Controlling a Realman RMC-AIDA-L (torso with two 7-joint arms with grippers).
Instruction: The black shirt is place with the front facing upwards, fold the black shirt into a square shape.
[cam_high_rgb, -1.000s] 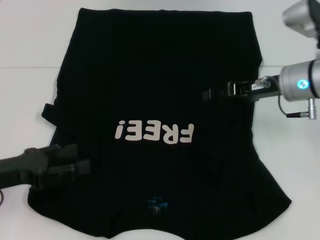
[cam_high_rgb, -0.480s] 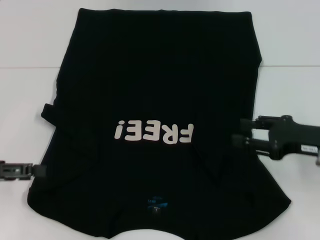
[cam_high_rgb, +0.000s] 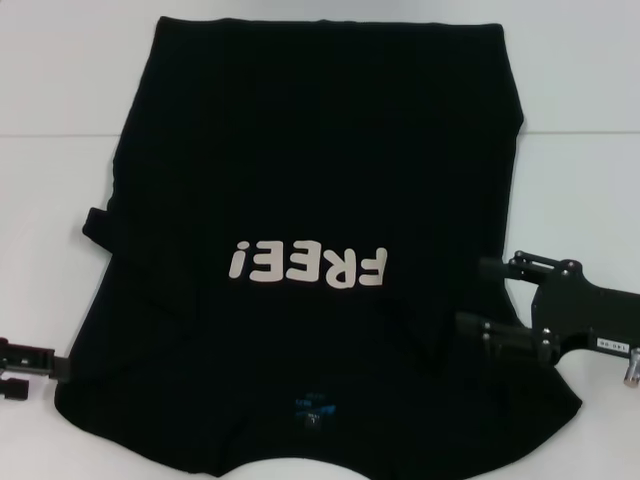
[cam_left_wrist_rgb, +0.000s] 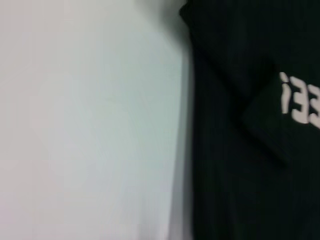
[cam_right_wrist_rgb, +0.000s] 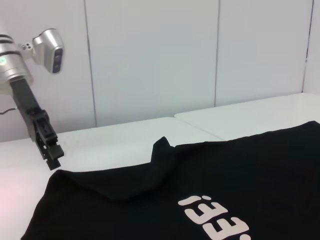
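Observation:
The black shirt (cam_high_rgb: 310, 180) lies spread flat on the white table (cam_high_rgb: 580, 190), its off-white "FREE!" print (cam_high_rgb: 308, 266) facing up and its blue neck label (cam_high_rgb: 313, 410) at the near edge. My right gripper (cam_high_rgb: 487, 296) is open, raised at the shirt's right edge near the sleeve, its fingertips well above the cloth with nothing held. Off the shirt's near-left corner sits my left gripper (cam_high_rgb: 30, 365), which the right wrist view shows as the left gripper (cam_right_wrist_rgb: 50, 155) pointing down beside that corner. The shirt (cam_left_wrist_rgb: 240, 150) fills one side of the left wrist view.
A small fold of sleeve (cam_high_rgb: 96, 224) sticks out at the shirt's left edge. A seam (cam_high_rgb: 575, 133) between two table tops crosses behind the shirt. Bare white surface lies on both sides. Pale wall panels (cam_right_wrist_rgb: 150, 60) stand beyond the table.
My right gripper has come off the shirt's middle-right, moving nearer and outward to its right edge. My left gripper has pulled back left and lower, off the cloth. The shirt has not shifted.

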